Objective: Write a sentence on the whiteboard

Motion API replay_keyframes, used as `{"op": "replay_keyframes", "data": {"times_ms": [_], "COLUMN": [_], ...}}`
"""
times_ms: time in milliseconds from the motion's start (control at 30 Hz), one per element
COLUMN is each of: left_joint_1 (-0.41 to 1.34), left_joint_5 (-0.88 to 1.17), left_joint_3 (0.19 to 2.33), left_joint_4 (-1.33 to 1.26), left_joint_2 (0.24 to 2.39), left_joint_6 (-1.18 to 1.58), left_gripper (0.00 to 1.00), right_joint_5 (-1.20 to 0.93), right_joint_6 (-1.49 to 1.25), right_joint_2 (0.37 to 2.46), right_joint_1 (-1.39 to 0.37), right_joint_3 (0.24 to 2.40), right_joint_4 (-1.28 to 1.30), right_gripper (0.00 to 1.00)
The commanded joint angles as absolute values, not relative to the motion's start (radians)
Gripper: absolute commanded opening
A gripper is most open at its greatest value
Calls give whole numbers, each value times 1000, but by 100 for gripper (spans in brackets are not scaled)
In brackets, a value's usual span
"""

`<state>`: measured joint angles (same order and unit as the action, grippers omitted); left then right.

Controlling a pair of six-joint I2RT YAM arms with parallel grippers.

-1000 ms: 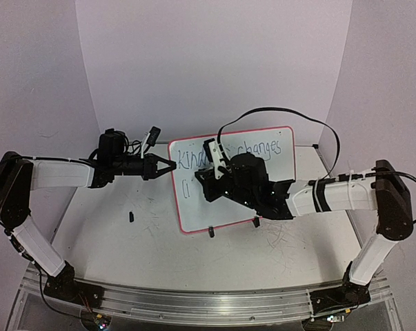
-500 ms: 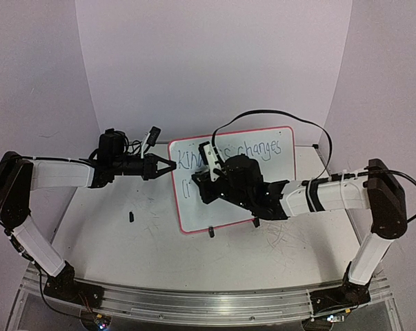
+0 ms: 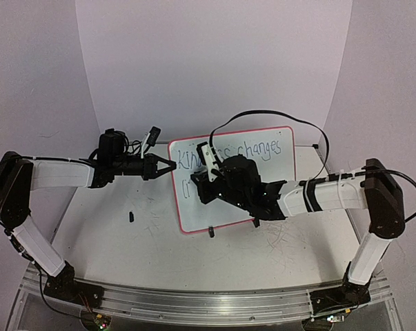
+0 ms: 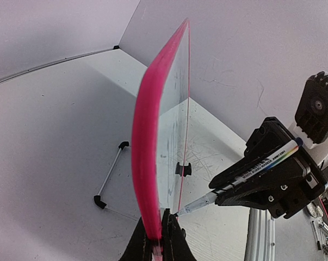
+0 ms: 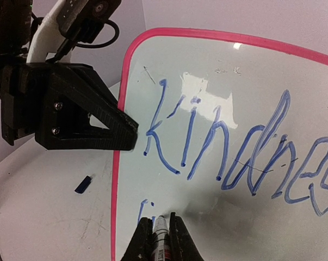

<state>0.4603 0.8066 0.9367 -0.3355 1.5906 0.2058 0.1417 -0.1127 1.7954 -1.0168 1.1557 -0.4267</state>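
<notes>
From above, I saw the glossy white, pink-framed whiteboard standing tilted mid-table on the scuffed white tabletop. Its blue handwritten sentence was partly hidden behind the right gripper. The left gripper pinched the board's left edge.

In the left wrist view, those jaws were clamped narrow on the pink frame. A slim marker pen met the board's face low down.

In the right wrist view, the right jaws gripped that marker. Its tip rested at a short second line under "kindnes".

Pink-framed white whiteboard, blue sentence, perhaps rainbow-striped marker
</notes>
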Motion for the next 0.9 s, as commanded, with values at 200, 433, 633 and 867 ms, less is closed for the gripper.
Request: {"op": "replay_keyframes", "data": {"times_ms": [200,433,633,867], "left_joint_1": [471,472,472,472], "left_joint_5": [761,762,764,764], "left_joint_3": [972,972,971,972], "left_joint_4": [-301,-300,-301,-300], "left_joint_2": [1589,1593,1592,1591], "left_joint_6": [109,109,111,110], "left_gripper": [0,0,0,0], "right_joint_5": [170,163,165,194], "right_joint_6": [-125,-155,-167,-150], "right_joint_2": [1781,1767,1765,1762], "right_joint_1": [-1019,-1020,-1021,-1021], "right_joint_3": [1127,1079,1067,1102], "right_joint_4": [-425,-422,-422,-422], "right_gripper": [0,0,0,0]}}
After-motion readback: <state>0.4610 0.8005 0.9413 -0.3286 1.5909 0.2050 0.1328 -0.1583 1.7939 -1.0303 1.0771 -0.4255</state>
